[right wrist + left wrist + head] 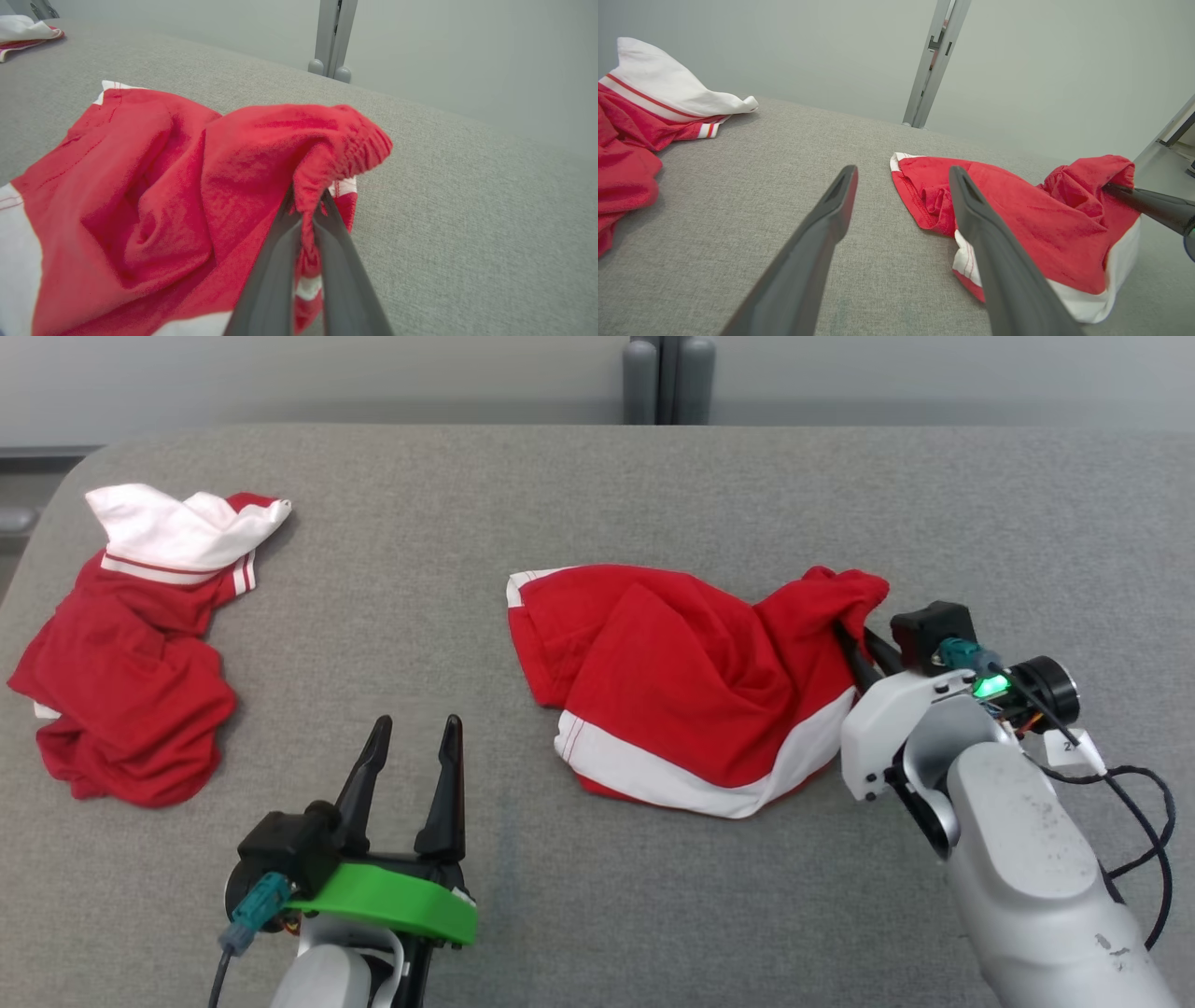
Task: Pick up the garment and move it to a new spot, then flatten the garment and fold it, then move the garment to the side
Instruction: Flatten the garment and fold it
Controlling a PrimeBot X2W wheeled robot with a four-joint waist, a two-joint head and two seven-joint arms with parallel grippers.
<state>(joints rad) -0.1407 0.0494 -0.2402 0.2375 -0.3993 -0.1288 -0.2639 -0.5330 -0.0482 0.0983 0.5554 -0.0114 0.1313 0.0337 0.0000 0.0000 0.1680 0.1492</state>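
Note:
A red garment [681, 681] with white bands lies crumpled at the middle of the grey table [597, 495]. My right gripper [845, 633] is shut on its bunched right end, which it holds slightly off the cloth. The right wrist view shows the red fabric [243, 186] pinched between the two fingers [271, 261]. From the left wrist, the same garment [1031, 228] sits to the right of my open left gripper [901, 175]. That left gripper [415, 728] hovers over bare table, left of and nearer than the garment, with nothing between its fingers.
A second red and white garment [131, 644] lies heaped at the table's left edge, also seen as a heap [640, 126] from the left wrist. A grey post [667, 378] stands behind the table's far edge. Cables [1134, 821] hang off my right wrist.

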